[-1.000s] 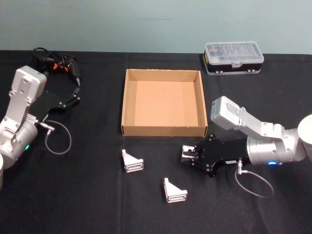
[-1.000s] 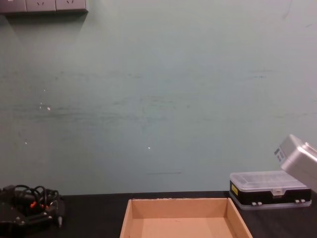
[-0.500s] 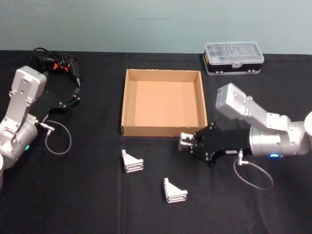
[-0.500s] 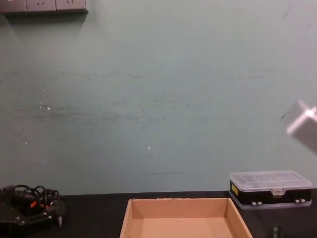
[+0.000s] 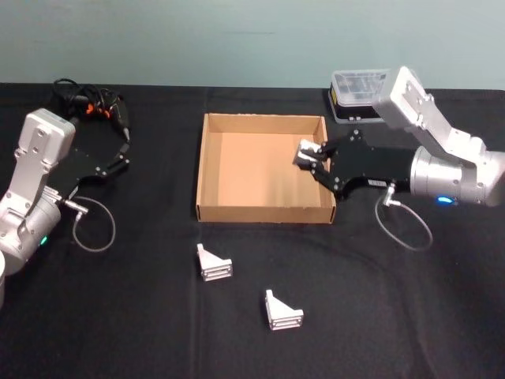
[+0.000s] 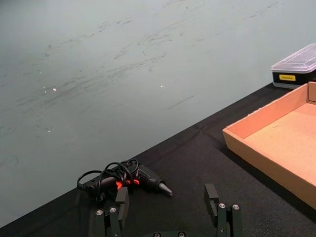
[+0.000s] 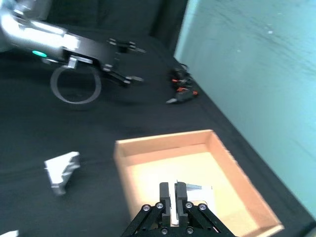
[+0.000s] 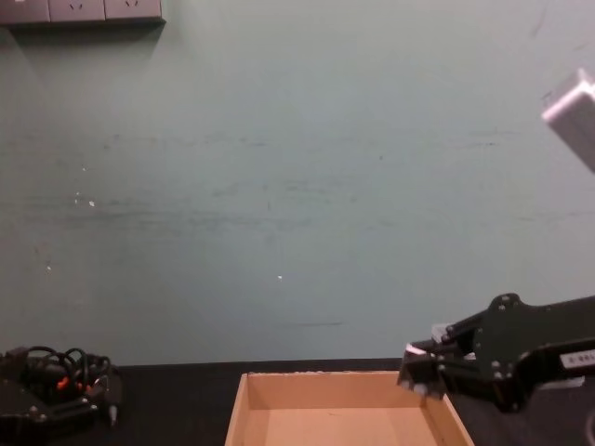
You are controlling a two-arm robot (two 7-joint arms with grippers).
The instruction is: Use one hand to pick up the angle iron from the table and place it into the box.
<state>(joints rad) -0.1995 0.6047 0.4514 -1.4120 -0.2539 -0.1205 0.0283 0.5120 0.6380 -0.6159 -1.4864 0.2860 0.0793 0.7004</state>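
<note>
My right gripper (image 5: 314,160) hangs over the right side of the tan cardboard box (image 5: 264,212), shut on a silver angle iron (image 5: 304,150). The right wrist view looks down past the shut fingers (image 7: 165,193) onto the held angle iron (image 7: 195,189) and the box floor (image 7: 163,170). In the chest view the gripper (image 8: 423,370) sits just above the box's far right corner (image 8: 437,383). Two more angle irons (image 5: 214,261) (image 5: 282,309) lie on the black table (image 5: 142,316) in front of the box. My left gripper (image 5: 118,150) is parked open at the far left.
A black case with a clear lid (image 5: 357,87) stands behind the right arm. A black glue gun with coiled cable (image 5: 99,106) lies at the back left, just beyond the left gripper (image 6: 168,217). Open tabletop stretches along the front edge.
My right gripper has lifted the angle iron from the table in front of the box and carried it up and back over the box's right wall. The left arm has not moved.
</note>
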